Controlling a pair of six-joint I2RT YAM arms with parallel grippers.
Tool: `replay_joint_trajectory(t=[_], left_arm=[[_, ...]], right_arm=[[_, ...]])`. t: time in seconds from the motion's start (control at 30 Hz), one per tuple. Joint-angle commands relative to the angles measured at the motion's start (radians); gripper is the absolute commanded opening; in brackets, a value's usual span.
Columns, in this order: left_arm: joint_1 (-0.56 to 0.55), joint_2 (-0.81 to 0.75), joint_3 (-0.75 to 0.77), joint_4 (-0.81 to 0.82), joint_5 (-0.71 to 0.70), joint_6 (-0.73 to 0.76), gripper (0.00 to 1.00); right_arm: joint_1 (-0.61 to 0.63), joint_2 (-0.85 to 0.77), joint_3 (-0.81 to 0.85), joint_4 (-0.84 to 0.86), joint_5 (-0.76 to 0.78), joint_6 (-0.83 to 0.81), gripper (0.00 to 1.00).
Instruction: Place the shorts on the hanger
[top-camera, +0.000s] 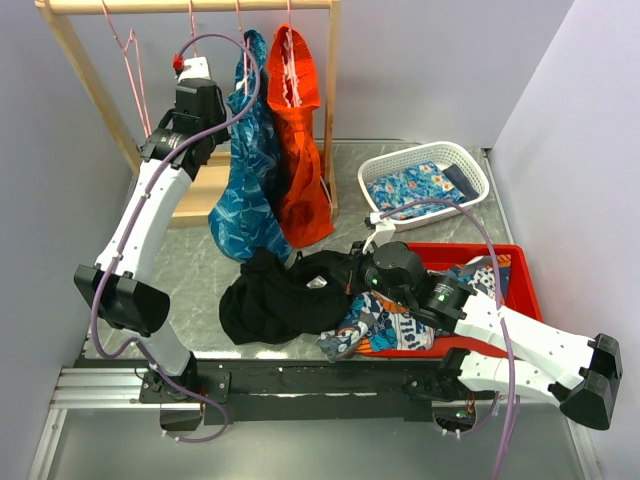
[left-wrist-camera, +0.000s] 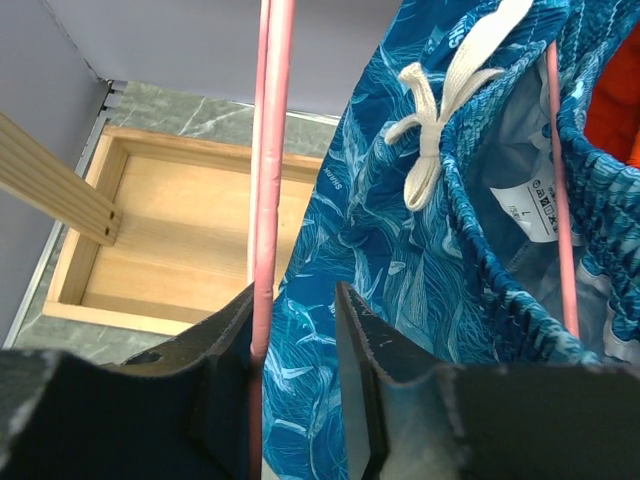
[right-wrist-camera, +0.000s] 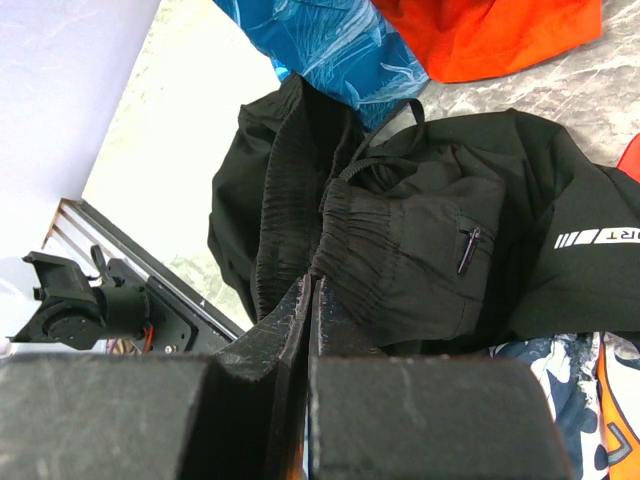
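Wooden rack stands back left on the table. Left arm is stretched up and back to the rail. Right arm is bent low, reaching left. The shorts are heaped front-centre on the table under the blue garment. Right gripper is pinched tight on the shorts' waistband. Left gripper has its fingers apart, with the hanger wire between them, against one finger.

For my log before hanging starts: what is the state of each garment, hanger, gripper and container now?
shorts: heaped, waistband pinched
right gripper: shut on the shorts
left gripper: open around the hanger wire
hanger: hanging upright
blue garment: hung up
orange-red garment: hung up
basket: holds patterned cloth
red bin: holds clothes
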Motion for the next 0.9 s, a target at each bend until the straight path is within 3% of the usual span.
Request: replay_joint_trajectory(t=[0.0,0.4,0.87], left_arm=[[0.002,-0.053,0.042,0.04,0.009,-0.004,0.39],[0.004,-0.085,0.019,0.103,0.008,-0.013,0.41],[0.004,-0.011,0.022,0.036,-0.014,0.036,0.39]], right_arm=[[0.0,-0.012,0.009,0.02,0.001,0.005,0.0],[0.0,-0.011,0.007,0.015,0.005,0.0,0.0],[0.0,-0.011,0.001,0.015,0.001,0.0,0.0]])
